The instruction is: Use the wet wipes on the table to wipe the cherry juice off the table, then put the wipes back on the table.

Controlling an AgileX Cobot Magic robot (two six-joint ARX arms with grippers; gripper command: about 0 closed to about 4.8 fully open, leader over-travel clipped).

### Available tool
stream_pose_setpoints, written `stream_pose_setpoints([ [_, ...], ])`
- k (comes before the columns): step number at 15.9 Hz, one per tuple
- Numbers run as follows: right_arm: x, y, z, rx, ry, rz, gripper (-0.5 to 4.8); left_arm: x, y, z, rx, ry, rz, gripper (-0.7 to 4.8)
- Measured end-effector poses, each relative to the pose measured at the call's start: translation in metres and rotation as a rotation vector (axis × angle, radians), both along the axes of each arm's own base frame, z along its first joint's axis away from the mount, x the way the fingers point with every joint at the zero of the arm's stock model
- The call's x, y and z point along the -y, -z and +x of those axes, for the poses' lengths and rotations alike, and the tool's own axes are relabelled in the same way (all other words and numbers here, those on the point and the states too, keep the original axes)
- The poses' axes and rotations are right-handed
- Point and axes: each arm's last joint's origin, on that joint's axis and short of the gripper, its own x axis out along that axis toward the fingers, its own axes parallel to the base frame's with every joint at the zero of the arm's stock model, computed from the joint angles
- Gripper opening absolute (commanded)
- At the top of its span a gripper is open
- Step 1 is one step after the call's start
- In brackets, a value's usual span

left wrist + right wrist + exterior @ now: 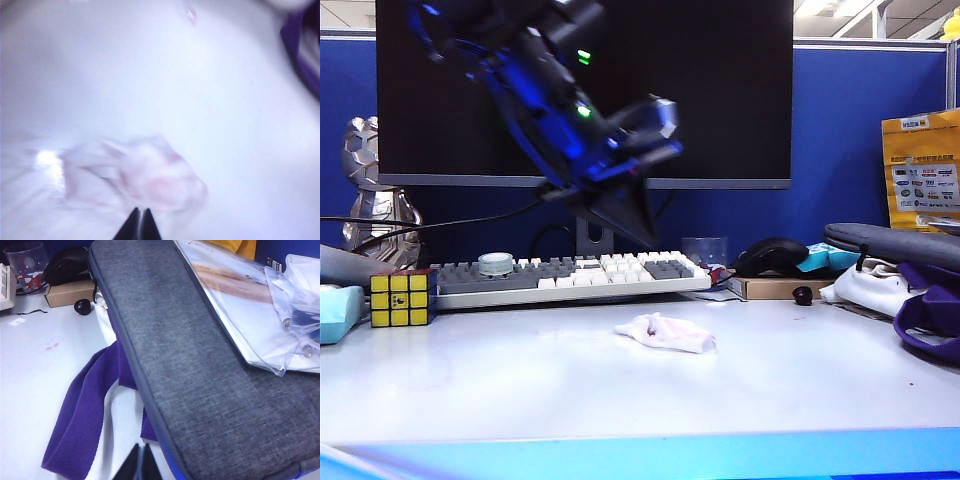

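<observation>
Left gripper (638, 232) is up over the keyboard (570, 275), blurred in the exterior view, fingers pinched together w/ nothing between them. In its wrist cam the closed tips (139, 225) point at the wet wipes (135, 177), but no contact. The wipe (666, 332) lies crumpled mid-table (520, 390), just in front of the keyboard, faint pink on it. Looks like the approach to a pickup; jaws need to open first. Cherry juice (51, 344) shows as a small reddish smear in the right wrist cam, near the purple strap (82, 410). Right gripper (140, 465) is clenched too, empty, parked beside the grey laptop sleeve (200, 365), prob. to keep clear.
</observation>
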Motion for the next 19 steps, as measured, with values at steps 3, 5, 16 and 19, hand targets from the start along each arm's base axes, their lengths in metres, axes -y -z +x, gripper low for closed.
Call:
stream_pose_setpoints([
  [3,0.000,0.000,0.000,0.000,0.000,0.000,0.00,0.016,0.017,-0.005,-0.014,0.040,0.041,0.30],
  [5,0.000,0.000,0.000,0.000,0.000,0.000,0.00,0.020,0.032,-0.001,-0.028,0.038,0.053,1.12],
  [16,0.000,0.000,0.000,0.000,0.000,0.000,0.00,0.042,0.007,0.030,-0.025,0.007,0.056,1.88],
  [19,0.000,0.000,0.000,0.000,0.000,0.000,0.00,0.040,0.016,0.028,-0.094,0.006,0.109,4.45],
])
